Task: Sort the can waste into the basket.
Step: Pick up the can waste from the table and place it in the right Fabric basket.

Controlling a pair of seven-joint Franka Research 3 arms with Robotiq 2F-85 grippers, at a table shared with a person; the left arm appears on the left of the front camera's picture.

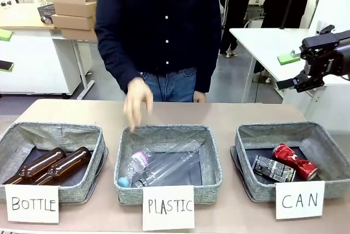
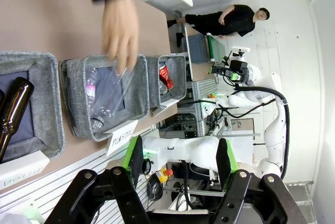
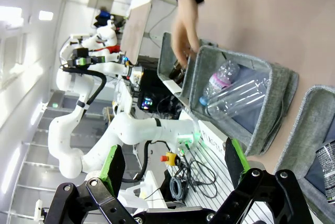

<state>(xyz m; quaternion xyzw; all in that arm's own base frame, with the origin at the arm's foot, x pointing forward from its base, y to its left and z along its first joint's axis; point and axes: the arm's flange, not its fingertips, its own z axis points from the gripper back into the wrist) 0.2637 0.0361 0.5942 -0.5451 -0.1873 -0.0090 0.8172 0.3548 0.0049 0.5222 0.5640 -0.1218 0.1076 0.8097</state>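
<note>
Both cans sat in the basket [image 1: 318, 141] behind the CAN card [image 1: 299, 199]: we saw the red can [image 1: 294, 161] lying just beside the dark can [image 1: 273, 169]. The person's hand [image 1: 136, 99] hung over the far rim of the PLASTIC basket [image 1: 212, 160]. Our left gripper [image 2: 179, 159] stood partly open, gripping nothing; our right gripper [image 3: 171, 161] gaped wide, empty too, raised off the table.

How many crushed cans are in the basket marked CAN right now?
2: the red can lies toward the right of the CAN basket, the dark can beside it on the left. None looks hidden.
</note>
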